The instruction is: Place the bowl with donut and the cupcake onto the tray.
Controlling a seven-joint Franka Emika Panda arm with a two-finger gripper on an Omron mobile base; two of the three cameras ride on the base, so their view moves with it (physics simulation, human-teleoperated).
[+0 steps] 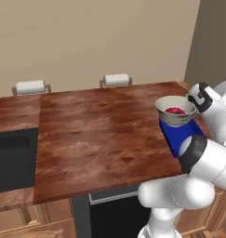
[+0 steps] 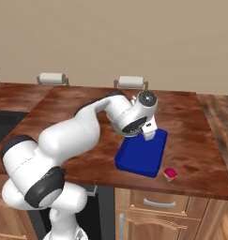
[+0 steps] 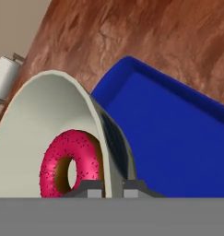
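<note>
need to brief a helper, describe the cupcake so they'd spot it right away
On the brown wooden counter, find the blue tray. The cupcake sits on the wood just off the tray's near right corner, by the counter's front edge: tiny, pink-red top, light base, no hole, unlike the donut.

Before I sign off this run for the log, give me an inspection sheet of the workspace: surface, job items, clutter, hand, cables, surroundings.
Surface: brown wooden counter, dark sink recess at its left.
Bowl: lifted, held over the tray, donut inside.
Tray: blue, flat on the counter near the front edge, nothing lying in it.
Cupcake: on the counter beside the tray, near the front edge, not yet placed.
Clutter: nothing seen.
Hand: pinching the bowl's rim, one finger inside, one outside.
Cables: nothing seen.
Surroundings: beige wall, two white-cushioned stools behind the counter, cabinet drawers below.
</note>
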